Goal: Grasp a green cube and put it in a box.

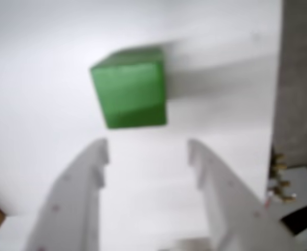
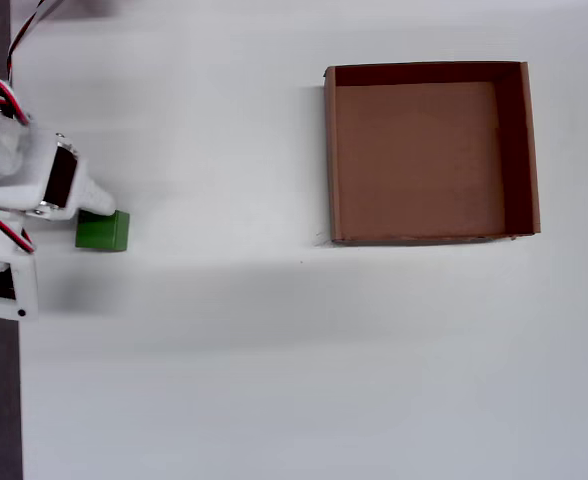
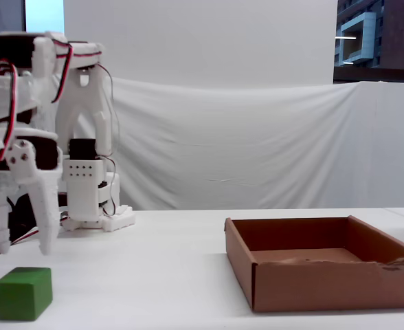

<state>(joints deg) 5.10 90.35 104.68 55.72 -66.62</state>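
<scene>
The green cube point(image 1: 131, 89) lies on the white table, just beyond my open white gripper point(image 1: 147, 147) in the wrist view. In the overhead view the cube point(image 2: 102, 231) sits at the far left, partly under my arm. In the fixed view the cube point(image 3: 23, 293) rests at the lower left, and my gripper point(image 3: 25, 244) hangs open a little above and behind it, touching nothing. The brown cardboard box point(image 2: 334, 160) stands empty at the upper right of the overhead view and at the right of the fixed view point(image 3: 305, 283).
The arm's white base point(image 3: 92, 199) with red wires stands behind the gripper in the fixed view. The table's left edge point(image 2: 16, 400) runs down the overhead view. A white cloth backdrop point(image 3: 257, 137) hangs behind the table.
</scene>
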